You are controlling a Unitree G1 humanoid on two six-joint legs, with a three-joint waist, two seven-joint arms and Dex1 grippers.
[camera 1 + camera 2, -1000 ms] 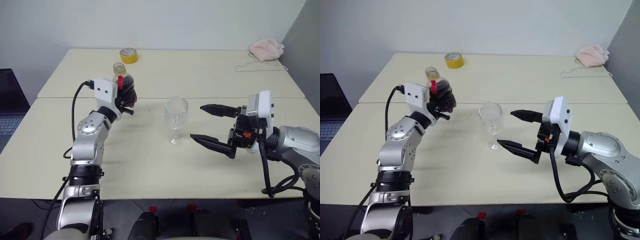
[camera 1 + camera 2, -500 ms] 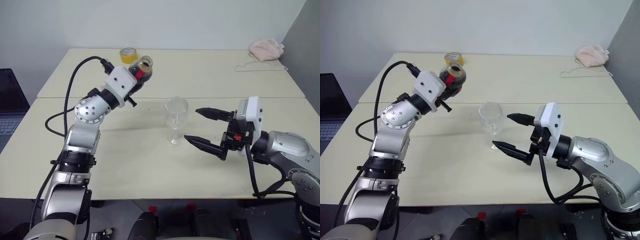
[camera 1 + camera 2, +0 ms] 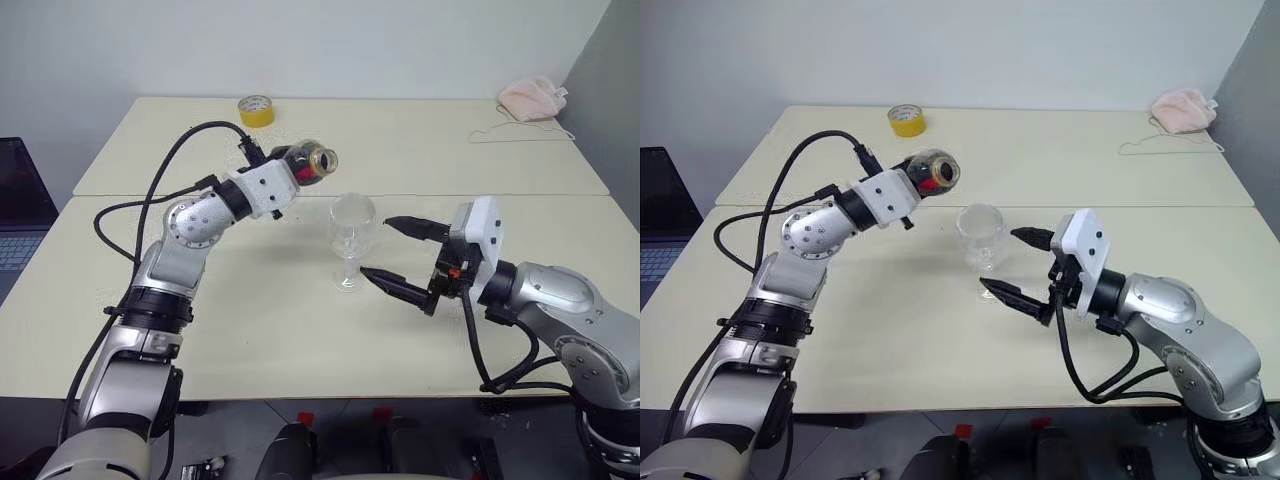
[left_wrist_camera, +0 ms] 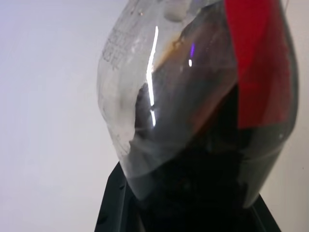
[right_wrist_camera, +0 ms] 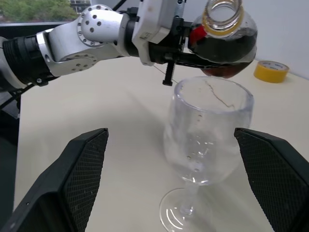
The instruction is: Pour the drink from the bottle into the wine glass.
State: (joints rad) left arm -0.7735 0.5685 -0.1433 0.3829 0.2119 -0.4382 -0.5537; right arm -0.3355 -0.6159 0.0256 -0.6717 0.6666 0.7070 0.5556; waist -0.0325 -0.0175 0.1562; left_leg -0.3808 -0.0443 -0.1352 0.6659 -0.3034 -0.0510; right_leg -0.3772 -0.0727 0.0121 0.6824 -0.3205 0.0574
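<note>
Bottle (image 3: pixel 308 163), clamped in left gripper (image 3: pixel 292 172), is now tipping toward wine glass (image 3: pixel 352 228), pour imminent; right gripper (image 3: pixel 400 258) waiting wide open, empty.

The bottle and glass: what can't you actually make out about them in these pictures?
- Left gripper: its fingers are hidden behind the bottle in the head views and lost in the dark in the left wrist view.
- The drink: whether any is already running out; the mouth looks dry, but a thin stream would be too small to see.
- Wine glass: its base is cut off by the right wrist view's edge.
</note>
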